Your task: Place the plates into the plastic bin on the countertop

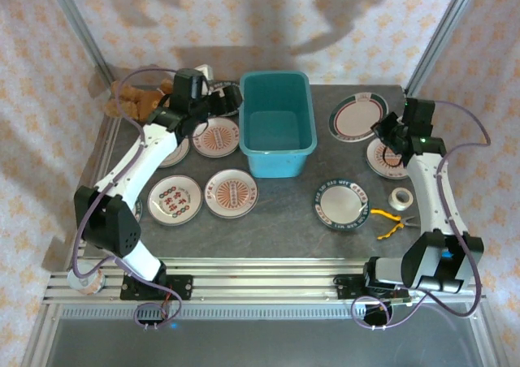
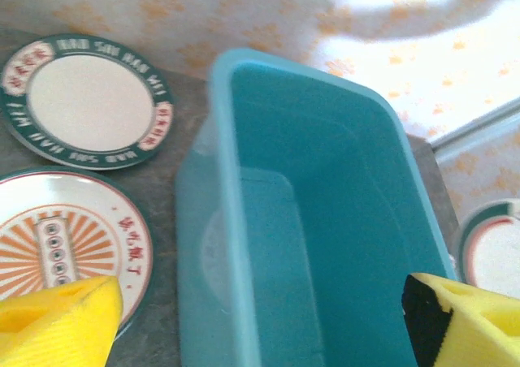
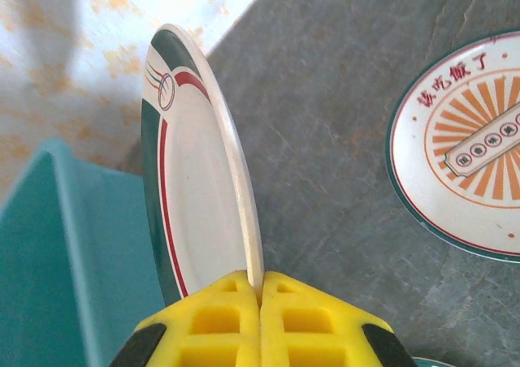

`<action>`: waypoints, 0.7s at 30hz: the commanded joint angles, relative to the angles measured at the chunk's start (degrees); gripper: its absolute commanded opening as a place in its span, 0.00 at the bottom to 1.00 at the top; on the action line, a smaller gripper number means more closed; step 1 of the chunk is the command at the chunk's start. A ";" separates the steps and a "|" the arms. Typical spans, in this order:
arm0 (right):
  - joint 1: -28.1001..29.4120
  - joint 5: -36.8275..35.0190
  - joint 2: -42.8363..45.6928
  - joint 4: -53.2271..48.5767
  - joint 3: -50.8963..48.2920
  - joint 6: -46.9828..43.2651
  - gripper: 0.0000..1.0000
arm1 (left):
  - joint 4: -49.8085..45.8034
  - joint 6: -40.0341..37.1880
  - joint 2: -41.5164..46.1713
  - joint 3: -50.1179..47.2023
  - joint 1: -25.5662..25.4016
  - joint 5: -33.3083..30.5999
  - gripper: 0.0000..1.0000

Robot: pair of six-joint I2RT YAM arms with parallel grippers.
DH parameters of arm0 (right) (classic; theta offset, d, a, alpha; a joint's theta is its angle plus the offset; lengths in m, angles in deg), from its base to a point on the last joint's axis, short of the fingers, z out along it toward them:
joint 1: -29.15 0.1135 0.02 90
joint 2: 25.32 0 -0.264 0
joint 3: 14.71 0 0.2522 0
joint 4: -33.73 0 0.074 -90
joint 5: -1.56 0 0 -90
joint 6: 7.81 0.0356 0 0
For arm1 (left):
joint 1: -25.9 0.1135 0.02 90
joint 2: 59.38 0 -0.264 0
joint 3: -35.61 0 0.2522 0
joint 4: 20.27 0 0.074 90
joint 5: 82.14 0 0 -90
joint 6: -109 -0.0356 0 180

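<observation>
The teal plastic bin [image 1: 277,123] stands at the back middle of the dark countertop [image 1: 284,217]. Just left of the bin's rim [image 2: 231,221] my left gripper [image 1: 218,101] hangs open, its yellow fingers [image 2: 57,322] wide apart with nothing between them. My right gripper [image 3: 260,290] is shut on the rim of a white plate with a green and red border [image 3: 191,172], right of the bin [image 3: 49,253]; in the top view that plate [image 1: 356,117] is at my right gripper [image 1: 390,134]. Several other plates lie flat: orange-patterned ones [image 1: 218,137] [image 1: 229,193] [image 1: 175,198] [image 1: 388,160] and a green-lettered one [image 1: 342,205].
A roll of tape [image 1: 400,196] and yellow-handled pliers [image 1: 392,223] lie at the front right. A brown heap [image 1: 142,101] sits at the back left corner. An aluminium rail [image 1: 268,282] runs along the near edge. Frame posts rise at the back corners.
</observation>
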 commanded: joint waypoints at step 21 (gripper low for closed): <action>22.75 -10.85 -9.41 2.36 19.00 15.35 0.00 | -11.02 -12.74 -2.88 -5.45 4.24 7.20 0.83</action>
